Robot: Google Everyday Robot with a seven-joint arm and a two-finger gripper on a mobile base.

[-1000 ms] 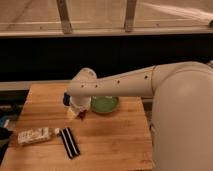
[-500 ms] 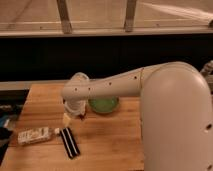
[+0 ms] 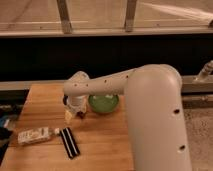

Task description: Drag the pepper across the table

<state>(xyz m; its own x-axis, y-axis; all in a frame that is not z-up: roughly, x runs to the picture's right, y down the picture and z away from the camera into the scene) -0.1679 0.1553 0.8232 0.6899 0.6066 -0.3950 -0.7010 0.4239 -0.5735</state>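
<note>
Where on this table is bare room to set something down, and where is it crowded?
Bare wood lies at the table's far left corner, behind the gripper, and at the near edge between the black bar and the arm. Crowded: the middle, where the gripper hangs beside the green bowl, and the near left by the white bottle.

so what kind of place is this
Probably an indoor robot test area: a butcher-block table with a green bowl and a bottle, metal window frames behind. The gripper hangs over the table beside the bowl.
</note>
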